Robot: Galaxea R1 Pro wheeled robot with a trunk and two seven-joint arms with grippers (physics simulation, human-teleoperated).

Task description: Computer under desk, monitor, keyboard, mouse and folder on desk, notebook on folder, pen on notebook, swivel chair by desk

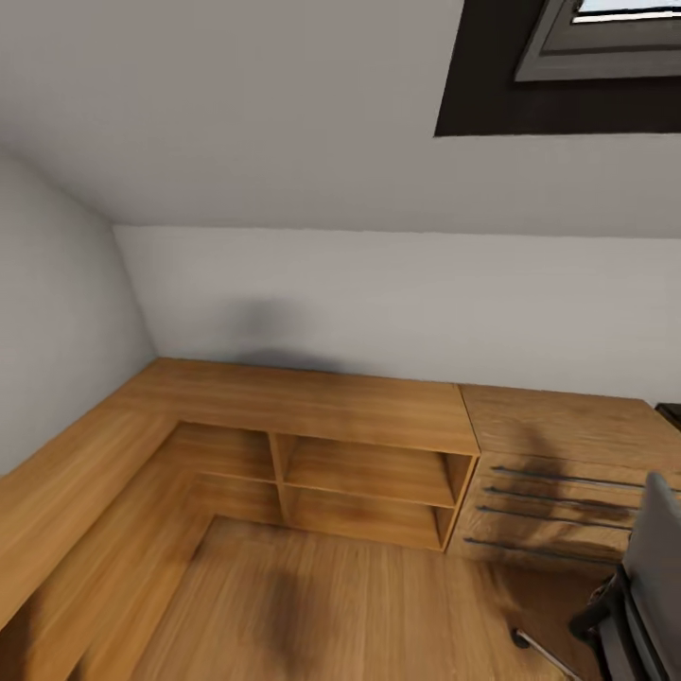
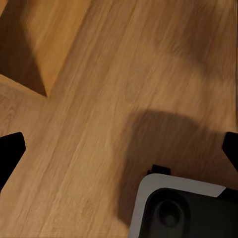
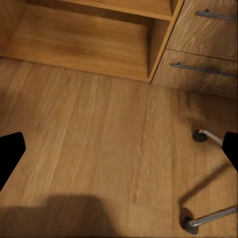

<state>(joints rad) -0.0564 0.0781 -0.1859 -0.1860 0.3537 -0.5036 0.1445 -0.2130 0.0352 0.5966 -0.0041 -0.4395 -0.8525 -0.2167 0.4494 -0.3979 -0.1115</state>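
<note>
Swivel chair [image 1: 653,577], grey, beside wooden cabinet [image 1: 378,445] drawers; casters on wood floor [image 3: 99,148]. Left tool [image 2: 119,148] and right tool [image 3: 119,148]: both released, empty.

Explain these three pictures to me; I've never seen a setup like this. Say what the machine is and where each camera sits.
This is a simulated wheeled robot with two arms. The big picture comes from a camera on its head: it faces a light wooden cabinet with open shelves, a drawer unit beside it, and the grey swivel chair at the right edge. The other two come from cameras on the wrists, looking down at the wooden floor. The black shapes at their sides are the fingers: left gripper, right gripper, both spread open and holding nothing. The right wrist camera also sees two chair legs with casters.
</note>
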